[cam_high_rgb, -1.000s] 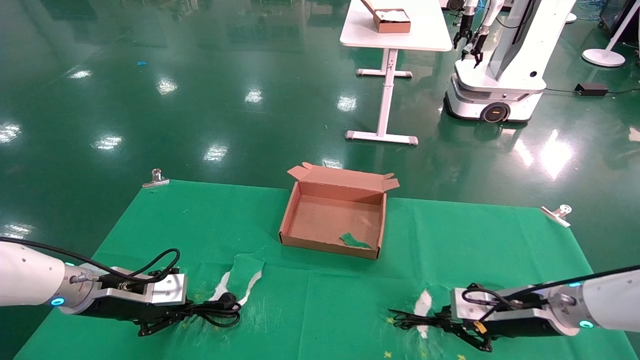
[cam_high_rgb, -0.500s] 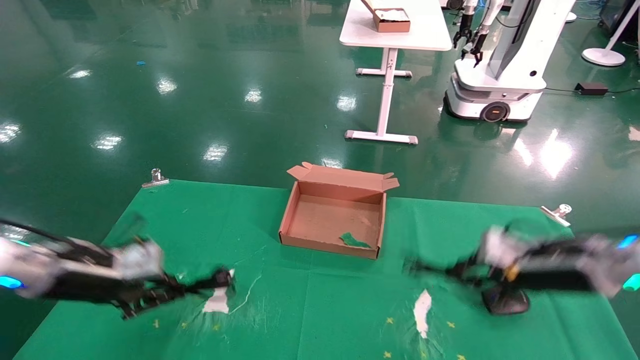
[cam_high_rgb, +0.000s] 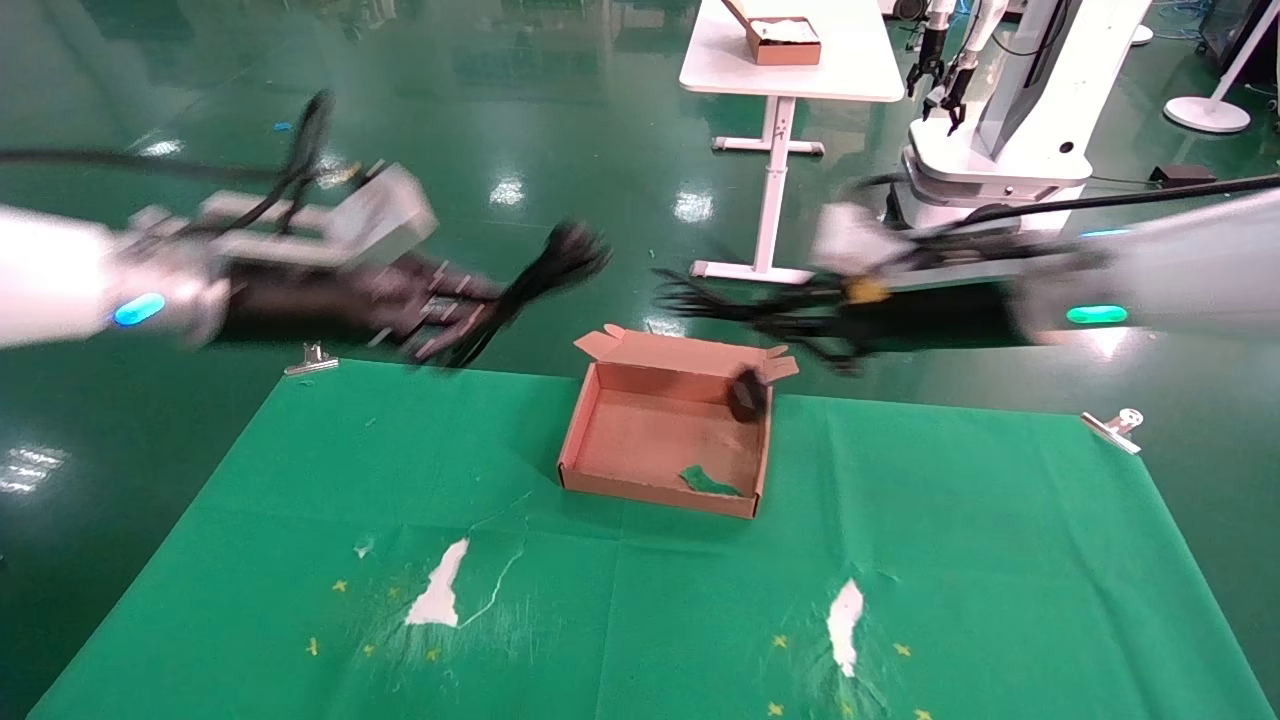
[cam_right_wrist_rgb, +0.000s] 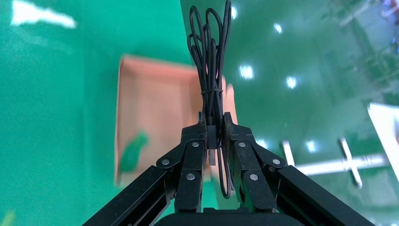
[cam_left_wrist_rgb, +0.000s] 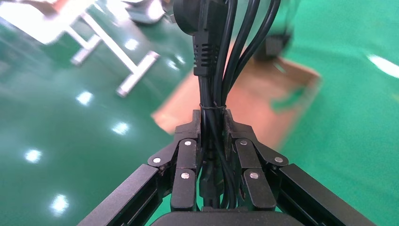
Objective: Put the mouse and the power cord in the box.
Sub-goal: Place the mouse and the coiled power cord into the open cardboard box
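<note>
Left gripper (cam_left_wrist_rgb: 213,129) is clamped on the bundled power cord (cam_left_wrist_rgb: 221,52), up in the air left of the box (cam_high_rgb: 600,475). Right gripper (cam_right_wrist_rgb: 215,129) is pinching the mouse's thin wire bundle (cam_right_wrist_rgb: 211,56) on the far right, so the mouse (cam_high_rgb: 746,395) dangles over the box's far right corner. My worry: a swinging mouse could clip the wall and land outside.

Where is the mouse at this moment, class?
In the head view, the mouse hangs by its thin wire from the right gripper, just at the box's far right corner, below the open lid flap.
</note>
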Robot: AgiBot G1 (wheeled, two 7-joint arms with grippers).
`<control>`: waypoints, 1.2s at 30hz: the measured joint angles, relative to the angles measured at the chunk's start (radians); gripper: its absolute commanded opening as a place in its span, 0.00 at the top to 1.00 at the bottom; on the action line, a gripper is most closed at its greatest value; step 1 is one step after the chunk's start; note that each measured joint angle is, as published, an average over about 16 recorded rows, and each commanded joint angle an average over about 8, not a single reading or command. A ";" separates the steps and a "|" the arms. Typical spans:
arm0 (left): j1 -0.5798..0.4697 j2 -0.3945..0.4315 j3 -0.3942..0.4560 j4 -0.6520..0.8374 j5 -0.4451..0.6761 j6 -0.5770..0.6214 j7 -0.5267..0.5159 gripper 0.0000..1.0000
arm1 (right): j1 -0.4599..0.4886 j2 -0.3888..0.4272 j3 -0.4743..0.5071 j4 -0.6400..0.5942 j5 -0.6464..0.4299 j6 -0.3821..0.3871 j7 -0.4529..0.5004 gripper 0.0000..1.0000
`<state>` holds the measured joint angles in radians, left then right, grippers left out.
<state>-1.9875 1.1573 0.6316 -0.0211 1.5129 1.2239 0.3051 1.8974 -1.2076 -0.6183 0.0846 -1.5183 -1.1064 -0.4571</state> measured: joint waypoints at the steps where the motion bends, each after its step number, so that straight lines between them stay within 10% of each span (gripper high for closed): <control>1: -0.002 0.016 -0.004 -0.001 -0.006 -0.024 -0.005 1.00 | -0.013 -0.024 0.002 0.002 0.004 0.034 0.000 1.00; 10: 0.007 0.077 -0.019 -0.003 -0.026 -0.121 0.012 1.00 | -0.151 -0.152 -0.007 0.042 0.031 0.250 0.011 0.96; 18: 0.035 0.064 -0.007 0.003 -0.009 -0.084 0.060 1.00 | -0.224 -0.155 -0.043 0.092 0.050 0.247 0.061 0.02; 36: 0.142 0.182 0.048 -0.093 0.048 -0.386 0.188 1.00 | -0.155 -0.111 -0.085 0.050 0.067 0.373 0.065 0.00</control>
<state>-1.8459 1.3389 0.6798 -0.1143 1.5611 0.8377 0.4927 1.7423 -1.3185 -0.7035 0.1349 -1.4509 -0.7335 -0.3922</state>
